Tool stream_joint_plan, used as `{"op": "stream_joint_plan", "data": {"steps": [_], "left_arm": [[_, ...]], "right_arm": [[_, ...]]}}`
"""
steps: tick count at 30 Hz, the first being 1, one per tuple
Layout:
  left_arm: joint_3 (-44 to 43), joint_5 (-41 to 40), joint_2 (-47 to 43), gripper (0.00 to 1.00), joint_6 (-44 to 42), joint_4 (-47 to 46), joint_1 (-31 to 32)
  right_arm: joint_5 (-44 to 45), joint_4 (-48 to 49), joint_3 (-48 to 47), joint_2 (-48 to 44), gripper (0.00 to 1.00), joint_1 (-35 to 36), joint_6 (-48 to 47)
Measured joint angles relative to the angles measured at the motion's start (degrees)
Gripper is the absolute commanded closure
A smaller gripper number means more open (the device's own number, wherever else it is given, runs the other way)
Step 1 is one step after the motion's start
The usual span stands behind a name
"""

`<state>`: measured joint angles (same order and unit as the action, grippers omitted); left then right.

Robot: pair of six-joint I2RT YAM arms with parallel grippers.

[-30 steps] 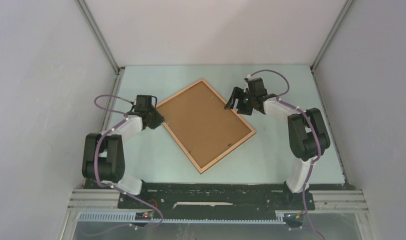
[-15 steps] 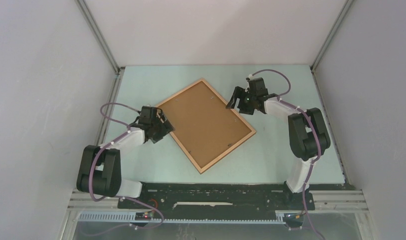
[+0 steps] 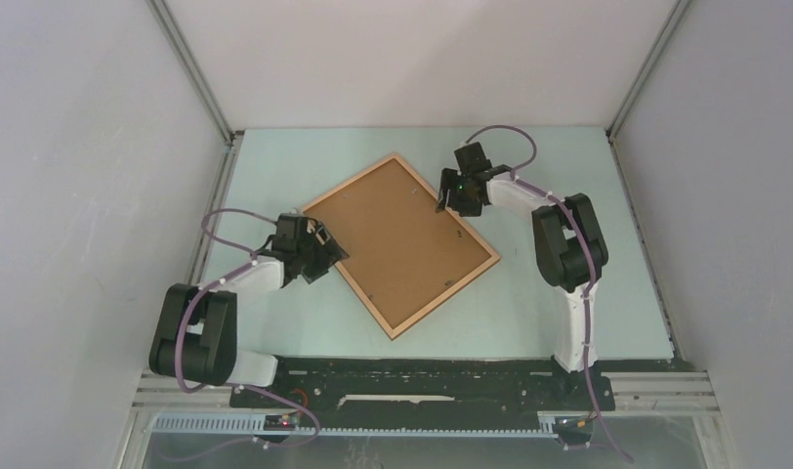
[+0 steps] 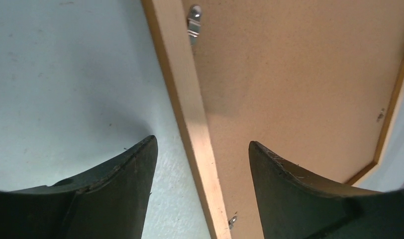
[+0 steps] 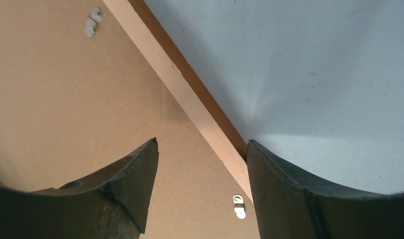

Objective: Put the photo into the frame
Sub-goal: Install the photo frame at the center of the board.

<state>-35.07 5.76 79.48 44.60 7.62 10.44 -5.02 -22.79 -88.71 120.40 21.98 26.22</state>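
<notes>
Both jaws spread, gripping nothing. Our left gripper point(image 4: 201, 144) straddles frame point(image 3: 443, 296) long rail, right gripper point(image 5: 202, 142) straddles opposite rail. We see long axis diagonal, far-left to near-right.

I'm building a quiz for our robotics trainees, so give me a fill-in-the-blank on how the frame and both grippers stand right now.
1. The frame lies flat on the table with its ___ side up.
2. The backing board filling it is ___ in colour.
3. The left gripper and the right gripper each straddle a frame rail, with their fingers standing ___.
Missing words: back; brown; open.
</notes>
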Motion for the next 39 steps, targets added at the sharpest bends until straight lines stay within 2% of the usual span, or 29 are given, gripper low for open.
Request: {"op": "stream_joint_plan", "data": {"steps": [5, 8, 11, 15, 18, 22, 25, 31, 35, 39], "left_arm": [[1.03, 2.43, 0.74, 0.26, 0.61, -3.78, 0.11], [0.9, 3.39, 2.23, 0.26, 0.66, -5.75, 0.11], [-0.24, 3.91, 4.15, 0.27, 1.03, -6.62, 0.04], [-2.21, 3.98, 6.58, 0.27, 2.01, -7.5, 0.04], [-3.08, 3.93, 7.54, 0.27, 2.47, -7.61, 0.04], [-4.94, 3.82, 8.81, 0.27, 2.47, -5.97, 0.04], [-7.3, 3.41, 10.47, 0.24, 2.36, -4.28, -0.07], [-15.58, -2.99, 14.12, 0.2, 0.0, 4.15, 0.04], [-20.5, -8.92, 14.64, 0.27, -2.86, 9.84, -0.09], [-25.99, -11.72, 17.27, 0.35, -5.57, 13.77, -0.46]], "right_arm": [[3.19, -3.5, -3.04, 1.95, 0.41, 1.25, -1.09], [3.74, -4.48, -3.39, 2.21, 0.4, 1.18, -1.16], [3.91, -4.63, -3.39, 2.21, 0.36, 1.05, -1.27], [3.89, -5.99, -5.14, 3.37, 0.37, 0.5, -1.36], [3.91, -6.91, -6.86, 5.09, 0.45, 0.22, -1.55], [4.09, -8.61, -8.72, 6.1, 0.65, -0.28, -2.14], [3.63, -8.35, -8.59, 6.01, 0.76, -0.81, -2.67], [0.66, -3.26, -2.38, 2.99, 0.86, -1.49, -2.43], [-1.68, -2.97, -2.14, 2.93, 0.91, -2.03, -2.34], [-2.86, -3.17, -2.14, 2.93, 0.91, -2.27, -2.36]]}}
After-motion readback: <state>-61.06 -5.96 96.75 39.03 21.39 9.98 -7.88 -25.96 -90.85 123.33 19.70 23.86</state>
